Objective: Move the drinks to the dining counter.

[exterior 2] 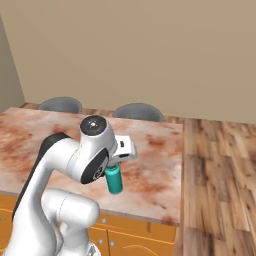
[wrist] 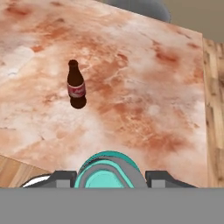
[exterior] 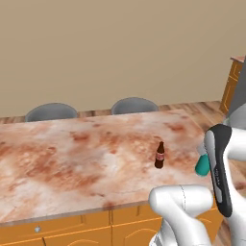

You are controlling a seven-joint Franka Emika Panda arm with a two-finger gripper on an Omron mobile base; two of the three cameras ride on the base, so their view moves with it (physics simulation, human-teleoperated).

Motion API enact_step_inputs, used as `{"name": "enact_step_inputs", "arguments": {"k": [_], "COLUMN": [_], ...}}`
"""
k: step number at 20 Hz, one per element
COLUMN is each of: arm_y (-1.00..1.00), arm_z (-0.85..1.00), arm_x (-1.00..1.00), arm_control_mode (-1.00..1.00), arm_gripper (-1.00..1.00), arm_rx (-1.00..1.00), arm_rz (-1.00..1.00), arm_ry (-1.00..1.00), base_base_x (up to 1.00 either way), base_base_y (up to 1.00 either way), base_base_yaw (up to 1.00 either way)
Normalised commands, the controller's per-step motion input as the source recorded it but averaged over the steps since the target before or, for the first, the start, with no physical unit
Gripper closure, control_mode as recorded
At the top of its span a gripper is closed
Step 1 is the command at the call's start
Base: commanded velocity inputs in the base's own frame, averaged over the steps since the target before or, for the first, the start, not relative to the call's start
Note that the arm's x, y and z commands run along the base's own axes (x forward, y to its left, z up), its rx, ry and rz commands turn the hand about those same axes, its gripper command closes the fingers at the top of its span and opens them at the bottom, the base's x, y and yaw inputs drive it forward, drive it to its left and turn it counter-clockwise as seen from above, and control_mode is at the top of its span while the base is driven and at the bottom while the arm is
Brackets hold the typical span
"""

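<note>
Reddish-brown marbled stone tops the desk (exterior: 72, 163) in my left base view, over orange cabinet doors. I count one small dark-brown bottle (exterior: 159, 155) standing upright on it, near the front right part, and two grey chair backs (exterior: 51, 112) behind the far edge. One teal bottle (exterior: 202, 165) peeks out from behind the arm at the right.

From the right base view I see that one teal bottle (exterior 2: 114, 180) hanging under the end effector (exterior 2: 116, 165), above the stone near its front edge.

Through the hand view, my end effector (wrist: 108, 177) pinches the teal bottle (wrist: 107, 171) between its two tips, while the brown bottle (wrist: 76, 85) stands well apart ahead on the desk (wrist: 144, 87).
</note>
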Motion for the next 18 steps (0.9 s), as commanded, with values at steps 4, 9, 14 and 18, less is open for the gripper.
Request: {"name": "enact_step_inputs", "arguments": {"k": [4, 9, 14, 18], "arm_y": [0.0, 0.02, 0.01, 0.01], "arm_z": [-0.11, -0.2, -0.21, -0.21], "arm_x": [0.32, 0.29, 0.28, 0.25], "arm_control_mode": [-1.0, -1.0, -1.0, -1.0], "arm_gripper": [1.0, 1.0, 1.0, 1.0], "arm_rx": [0.0, 0.0, 0.0, 0.0], "arm_rz": [0.0, 0.03, 0.03, 0.02], "arm_ry": [0.01, 0.02, 0.0, 0.0], "base_base_x": [0.0, 0.0, 0.0, 0.0], "base_base_y": [0.0, 0.0, 0.0, 0.0], "base_base_yaw": [0.0, 0.0, 0.0, 0.0]}}
